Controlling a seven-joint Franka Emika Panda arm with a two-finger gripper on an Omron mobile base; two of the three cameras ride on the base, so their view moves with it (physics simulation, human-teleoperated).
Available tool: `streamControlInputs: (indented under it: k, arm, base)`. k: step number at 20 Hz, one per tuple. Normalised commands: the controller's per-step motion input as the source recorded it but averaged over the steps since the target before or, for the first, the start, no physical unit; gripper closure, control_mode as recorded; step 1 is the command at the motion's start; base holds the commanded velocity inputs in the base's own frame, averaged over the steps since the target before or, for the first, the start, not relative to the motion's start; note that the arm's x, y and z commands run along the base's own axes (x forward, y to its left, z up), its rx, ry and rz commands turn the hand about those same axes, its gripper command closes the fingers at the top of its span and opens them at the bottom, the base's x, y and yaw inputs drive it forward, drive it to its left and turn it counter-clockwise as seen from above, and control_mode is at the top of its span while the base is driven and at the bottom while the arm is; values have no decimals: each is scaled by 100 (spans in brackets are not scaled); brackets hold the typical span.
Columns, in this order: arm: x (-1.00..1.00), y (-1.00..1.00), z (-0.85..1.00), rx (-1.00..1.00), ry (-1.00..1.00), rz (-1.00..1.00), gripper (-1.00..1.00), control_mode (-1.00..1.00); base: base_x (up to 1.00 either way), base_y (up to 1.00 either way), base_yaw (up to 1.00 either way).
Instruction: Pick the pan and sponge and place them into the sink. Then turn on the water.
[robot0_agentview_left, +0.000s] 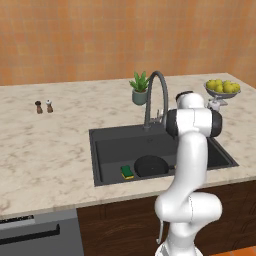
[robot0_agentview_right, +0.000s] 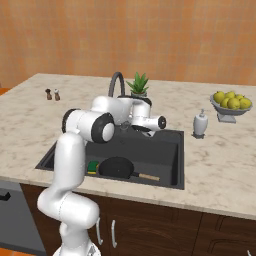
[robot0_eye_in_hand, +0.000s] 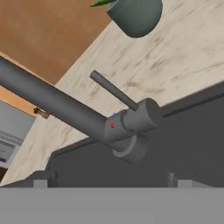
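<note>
With open two-finger gripper (robot0_agentview_right: 129, 125) near the dark arched faucet (robot0_agentview_left: 155, 95), the robot should push its thin lever (robot0_eye_in_hand: 114, 91) gently sideways.

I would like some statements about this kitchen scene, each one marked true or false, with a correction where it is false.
1. The round black frying pan lies inside the dark grey rectangular sink. True.
2. The small yellow sponge with a green top rests on the marble counter beside the shakers. False: it lies in the sink, next to the pan.
3. A blue stream of water falls from the tall dark arched faucet. False: no water is visible.
4. The claw faces the faucet's thin lever with nothing between its tips. True.
5. The bowl of yellow fruit stands inside the sink. False: it stands on the counter, to the right of the sink.
</note>
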Motion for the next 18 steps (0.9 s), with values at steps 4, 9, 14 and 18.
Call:
streamControlInputs:
  k: [4,9,14,18]
  arm:
    - [37,0,-3,0,0,0,-100,-100]
    - [24,0,-21,0,-2,0,-100,-100]
    - [29,1,-16,0,-3,0,-100,-100]
    - [47,7,0,0,0,0,-100,-100]
  base:
    - [0,0,0]
    - [0,0,0]
    - [0,0,0]
    - [0,0,0]
